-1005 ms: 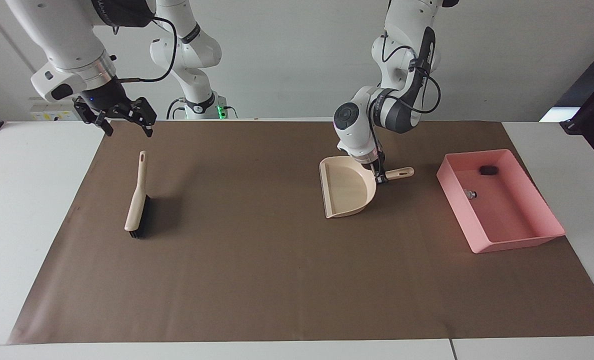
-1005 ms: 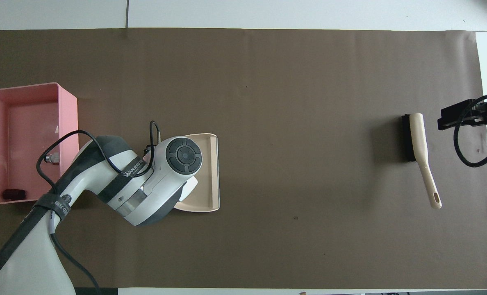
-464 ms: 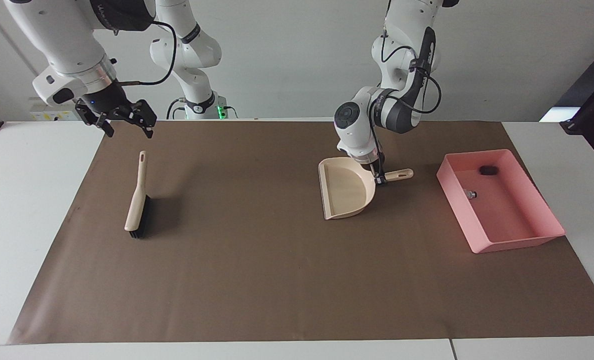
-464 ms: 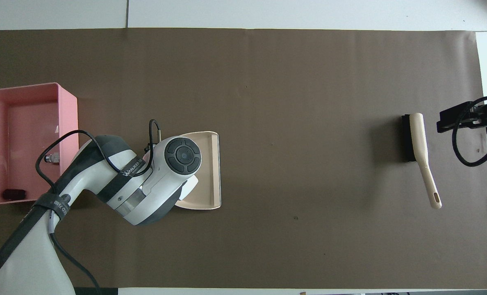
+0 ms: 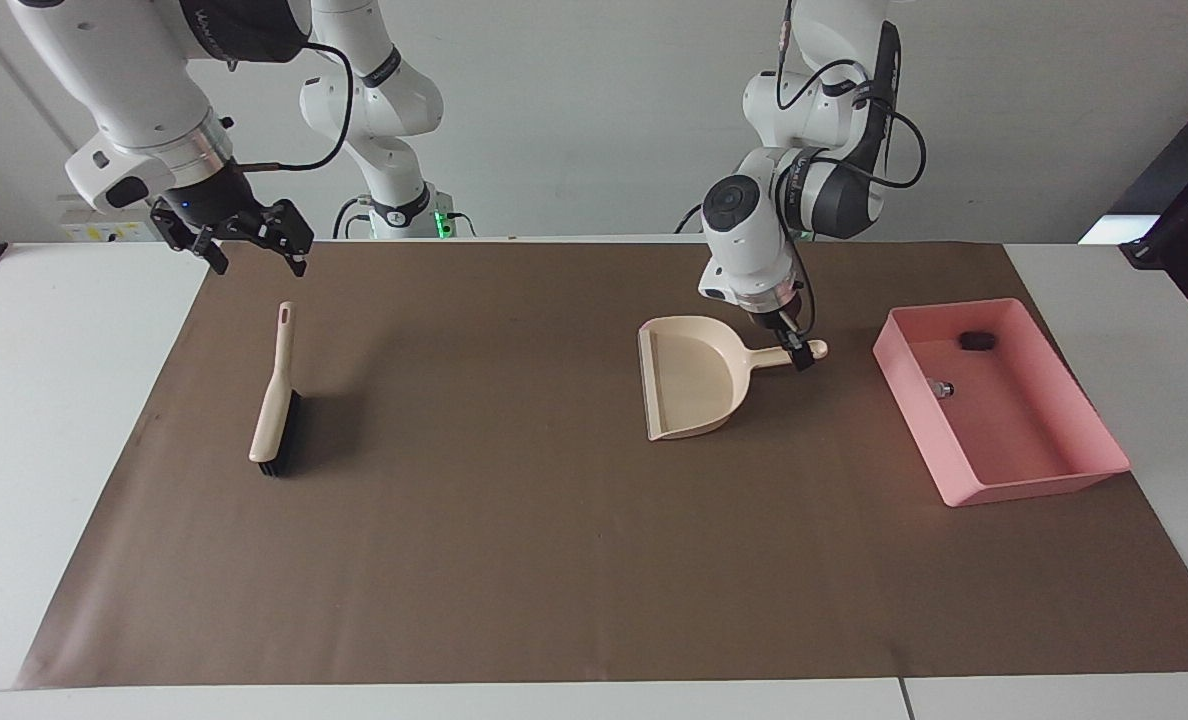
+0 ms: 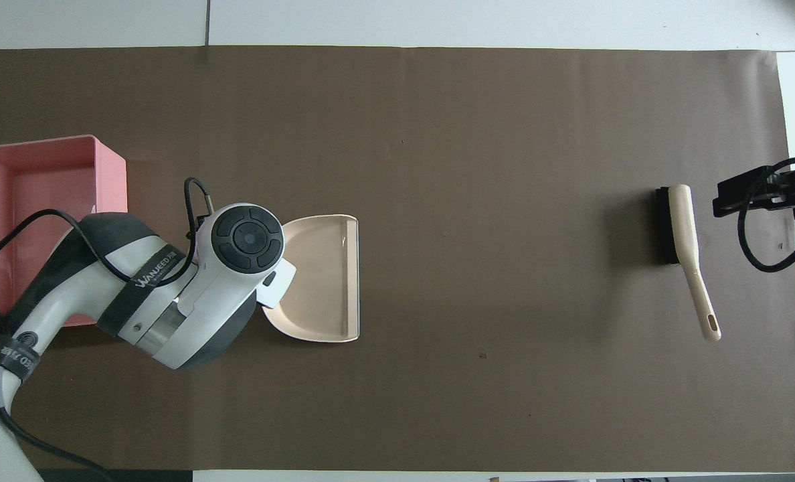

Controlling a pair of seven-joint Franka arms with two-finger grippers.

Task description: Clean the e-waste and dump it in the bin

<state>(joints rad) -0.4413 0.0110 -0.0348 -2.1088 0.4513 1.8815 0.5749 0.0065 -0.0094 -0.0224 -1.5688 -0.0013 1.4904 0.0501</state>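
Fingers of the left gripper (image 5: 799,352) sit at the dustpan (image 5: 692,377) handle, grip unclear; right gripper (image 5: 250,238) open, waiting over the brush (image 5: 276,394); e-waste (image 5: 975,341) already in the bin (image 5: 1034,483); next, retreat.

The bin (image 5: 1082,404) is a shallow pink plastic tray, rectangular with low walls, open at the top. It sits flat on the brown mat at the left arm's end of the tabletop, turned a little askew to the mat's edge. Both pieces of e-waste lie inside it, apart from each other. The dark cylinder (image 5: 976,341) rests on its side near the corner closest to the robots. The other small part (image 5: 942,388) lies close to the wall that faces the middle of the tabletop; it looks pale with a darker tip, though its colours are hard to make out.
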